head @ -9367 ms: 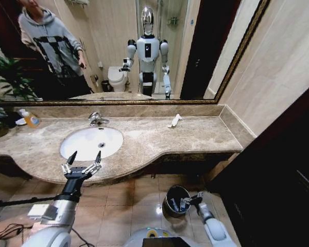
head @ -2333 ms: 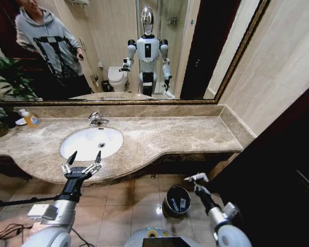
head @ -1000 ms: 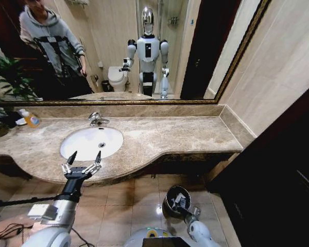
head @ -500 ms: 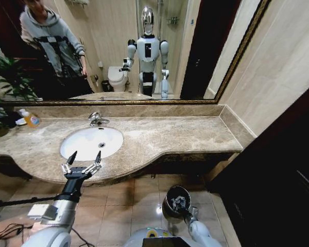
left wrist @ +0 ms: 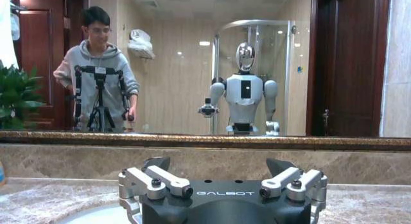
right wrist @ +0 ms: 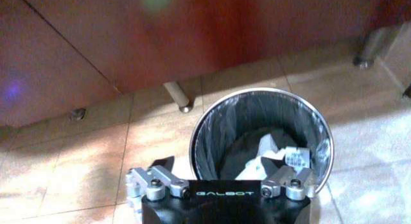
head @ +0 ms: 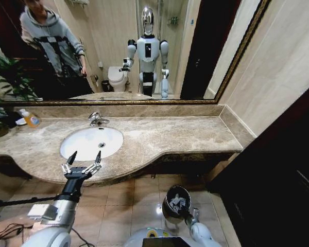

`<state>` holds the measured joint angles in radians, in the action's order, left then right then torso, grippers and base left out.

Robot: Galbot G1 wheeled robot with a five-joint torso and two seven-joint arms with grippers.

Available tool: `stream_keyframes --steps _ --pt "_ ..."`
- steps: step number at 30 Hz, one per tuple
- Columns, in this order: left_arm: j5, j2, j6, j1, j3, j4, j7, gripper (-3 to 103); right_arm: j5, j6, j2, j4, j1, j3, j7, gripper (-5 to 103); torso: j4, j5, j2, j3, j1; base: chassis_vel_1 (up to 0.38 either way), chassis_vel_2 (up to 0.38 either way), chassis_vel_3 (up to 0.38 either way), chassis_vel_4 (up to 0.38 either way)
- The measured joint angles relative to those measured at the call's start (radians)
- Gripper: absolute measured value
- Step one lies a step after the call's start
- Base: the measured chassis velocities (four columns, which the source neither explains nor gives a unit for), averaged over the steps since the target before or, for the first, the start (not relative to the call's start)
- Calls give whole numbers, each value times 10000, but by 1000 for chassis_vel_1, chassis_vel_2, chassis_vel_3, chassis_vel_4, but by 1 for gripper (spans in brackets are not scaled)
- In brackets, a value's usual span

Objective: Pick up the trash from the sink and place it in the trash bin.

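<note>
White sachets and tubes of trash [right wrist: 273, 159] are lying in the black bin [right wrist: 212, 123] on the floor, the right gripper [right wrist: 222, 178] is hovering just above its rim with fingers wide and empty, while the left gripper [head: 82, 165] is waiting, fingers spread, by the sink [head: 91, 141].

A brown marble countertop [head: 159, 135] spans the frame's middle, holding the white sink [head: 91, 142] at centre-left and a bottle of orange-yellow liquid [head: 30, 119] far left, while the tiled floor [head: 134, 195] below carries the trash bin [head: 176, 202].
</note>
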<state>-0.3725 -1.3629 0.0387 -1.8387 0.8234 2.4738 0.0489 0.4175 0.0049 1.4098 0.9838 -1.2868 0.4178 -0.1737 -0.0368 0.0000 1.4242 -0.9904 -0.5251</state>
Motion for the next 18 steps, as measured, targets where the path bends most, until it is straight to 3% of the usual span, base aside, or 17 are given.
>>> stream_keyframes --steps 5,14,18 --pt "0 0 0 0 0 0 0 100 -662 303 -172 1183 -604 236 62 100 1 -1 0 0 1 0 0 0 0" --pt "0 0 0 0 0 0 0 100 -1781 1404 -451 3409 -1380 1037 687 100 0 1 0 0 0 0 0 0 0" --pt "0 0 0 0 0 0 0 100 -2820 2072 -438 4648 -1829 1741 1030 100 1 1 0 0 0 0 0 0 0"
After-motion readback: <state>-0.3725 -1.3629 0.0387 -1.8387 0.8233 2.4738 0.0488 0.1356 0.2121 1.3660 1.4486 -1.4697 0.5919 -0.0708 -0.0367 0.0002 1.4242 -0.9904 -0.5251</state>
